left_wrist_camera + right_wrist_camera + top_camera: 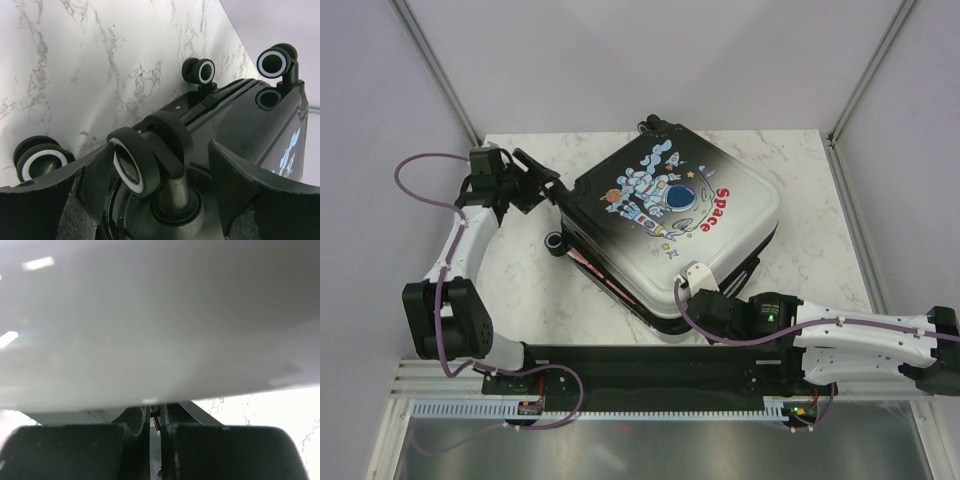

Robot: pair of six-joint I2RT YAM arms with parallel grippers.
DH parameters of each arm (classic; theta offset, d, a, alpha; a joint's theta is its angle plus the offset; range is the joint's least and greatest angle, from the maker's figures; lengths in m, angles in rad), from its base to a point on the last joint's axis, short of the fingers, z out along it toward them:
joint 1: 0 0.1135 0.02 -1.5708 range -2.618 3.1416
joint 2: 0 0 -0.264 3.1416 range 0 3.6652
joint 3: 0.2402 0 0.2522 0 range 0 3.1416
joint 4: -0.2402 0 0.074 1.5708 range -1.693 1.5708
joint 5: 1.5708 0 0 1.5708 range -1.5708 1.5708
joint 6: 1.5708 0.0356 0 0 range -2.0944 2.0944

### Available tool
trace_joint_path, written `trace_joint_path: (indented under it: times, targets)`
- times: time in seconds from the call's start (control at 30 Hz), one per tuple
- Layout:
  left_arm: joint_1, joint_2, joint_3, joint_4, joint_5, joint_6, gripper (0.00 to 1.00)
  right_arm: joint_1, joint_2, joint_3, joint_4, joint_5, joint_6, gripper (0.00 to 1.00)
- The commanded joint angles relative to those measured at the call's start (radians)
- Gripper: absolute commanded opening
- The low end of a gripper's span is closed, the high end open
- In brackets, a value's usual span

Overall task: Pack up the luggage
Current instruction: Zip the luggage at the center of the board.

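Left tool (545,188) spread around a black wheel (145,160); right tool (695,285) clenched under the near edge of the black-to-white, astronaut-printed hard-shell suitcase (670,235), lid ajar.

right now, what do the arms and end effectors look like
Both the left arm and right arm have white links, black joints and a looping purple cable. A green light glows near the right wrist. Fingers are black on the left end effector and right end effector.

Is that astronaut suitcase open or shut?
Not fully shut. The luggage lies flat with its printed lid down over the bottom half, but a dark gap shows along the near-left edge.
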Motion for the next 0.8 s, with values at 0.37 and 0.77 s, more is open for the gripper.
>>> trace_joint_path:
  times: [0.37,0.77]
  targets:
    - [-0.058,0.118,0.185,-0.107,0.109,0.184,0.82,-0.014,0.003,0.04,0.174,0.077,-0.029,0.0]
    - [-0.066,0.118,0.169,-0.141,0.093,0.23,0.4,-0.014,-0.018,0.025,0.177,0.09,-0.022,0.0]
